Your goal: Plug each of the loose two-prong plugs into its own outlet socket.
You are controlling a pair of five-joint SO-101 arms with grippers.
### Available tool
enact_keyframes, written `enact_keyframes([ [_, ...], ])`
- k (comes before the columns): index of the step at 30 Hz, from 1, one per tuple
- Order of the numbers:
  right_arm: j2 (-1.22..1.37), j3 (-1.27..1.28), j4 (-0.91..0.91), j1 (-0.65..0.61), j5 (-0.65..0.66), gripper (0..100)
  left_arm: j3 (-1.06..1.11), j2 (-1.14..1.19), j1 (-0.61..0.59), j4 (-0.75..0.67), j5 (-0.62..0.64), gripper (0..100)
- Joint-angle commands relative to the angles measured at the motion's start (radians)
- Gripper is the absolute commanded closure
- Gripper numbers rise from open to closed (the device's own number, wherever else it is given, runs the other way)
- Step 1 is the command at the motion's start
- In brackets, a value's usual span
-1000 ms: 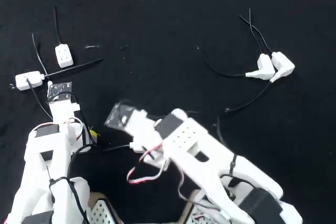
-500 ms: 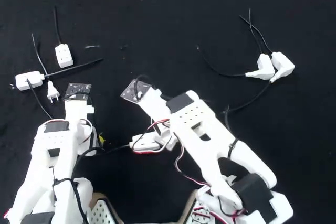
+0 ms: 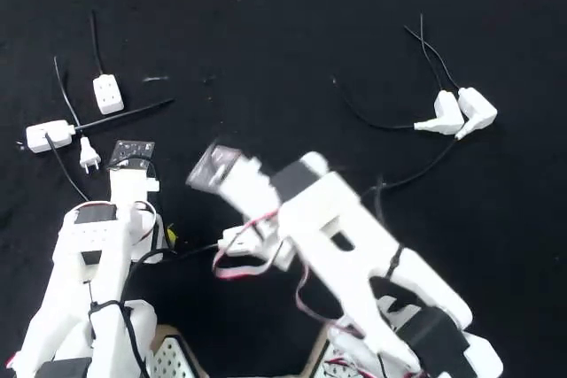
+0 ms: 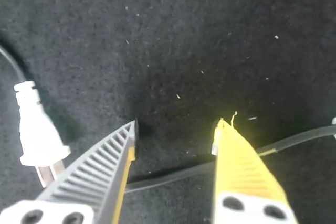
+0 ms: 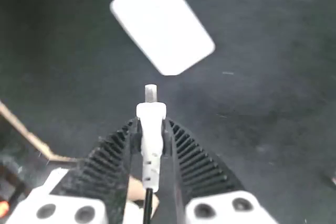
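The held plug (image 5: 151,111) is small, white and of hard plastic, so I judge it light and stiff; its smooth sides can slip or turn between ribbed fingers, and its prongs (image 5: 151,93) are thin metal that can bend if they meet the socket face crooked. The best place to hold is the flat sides of the body, behind the prongs, and that is where the right gripper (image 5: 151,124) is clamped on it, with the prongs sticking out free in front. The thin black wire (image 5: 149,203) at its tail is soft and will only drag a little. Ahead of the prongs, not touching, lies a white block (image 5: 163,27) that I take for an outlet socket; it looks light too, so it may slide on the cloth when it is pushed.

The loose plug (image 4: 35,135) lies flat on the black tabletop (image 4: 210,35), just beside the left gripper (image 4: 176,126); this gripper has its fingers apart and holds nothing, and a black cable (image 4: 173,174) passes on the cloth between them.

In the high view, the first socket (image 3: 108,93) and the second socket (image 3: 49,136) lie near this plug on the left; I cannot tell which one the right wrist view faces.
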Motion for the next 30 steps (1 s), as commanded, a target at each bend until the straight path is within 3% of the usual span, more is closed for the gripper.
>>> enact_keyframes([
  [1, -0.038, 0.061, -0.118, -0.086, -0.029, 98.8, 0.001, 0.009, 0.019, 0.011, -0.009, 75],
  [8, 0.067, 0.068, -0.261, -0.003, -0.052, 98.8, 0.002, 0.009, 0.019, 0.017, -0.014, 75],
  [16, 0.173, -0.048, -0.27, 0.126, 0.017, 98.8, 0.004, 0.009, 0.028, 0.02, -0.015, 75],
  [30, 0.311, -0.236, -0.278, 0.13, 0.017, 98.8, 0.004, 0.009, 0.087, 0.041, -0.017, 75],
])
